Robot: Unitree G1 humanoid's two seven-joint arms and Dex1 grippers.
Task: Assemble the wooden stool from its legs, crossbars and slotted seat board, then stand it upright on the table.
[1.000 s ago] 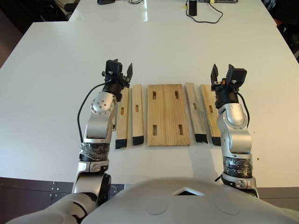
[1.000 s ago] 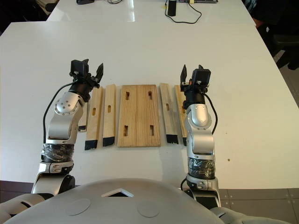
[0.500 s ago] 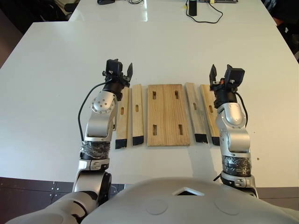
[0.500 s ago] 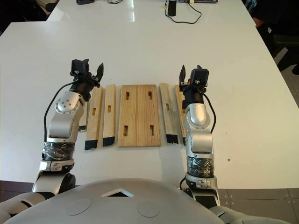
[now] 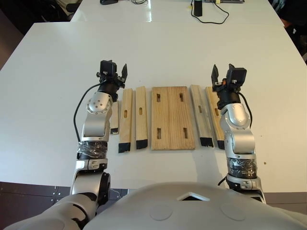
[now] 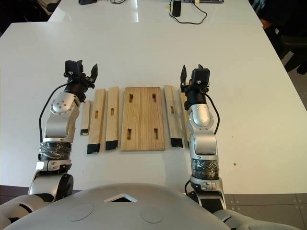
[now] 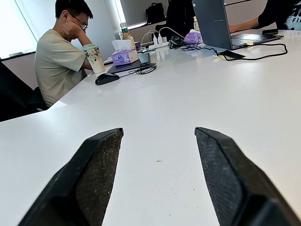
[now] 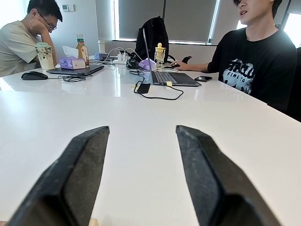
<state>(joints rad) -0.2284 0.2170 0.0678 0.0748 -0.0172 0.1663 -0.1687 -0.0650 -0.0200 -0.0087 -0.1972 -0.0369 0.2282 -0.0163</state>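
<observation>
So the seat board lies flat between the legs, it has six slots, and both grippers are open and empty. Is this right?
Not fully. The seat board has four slots, not six; the left eye view shows it. The rest stands: it lies flat between the legs, and the left gripper and right gripper are open and empty.

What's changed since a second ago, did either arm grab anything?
The left gripper swung outward to the robot's left, uncovering a short crossbar its arm had largely hidden. The right gripper edged slightly inward. Nothing was grasped; both stay open. The seat board and the legs lie as before.
</observation>
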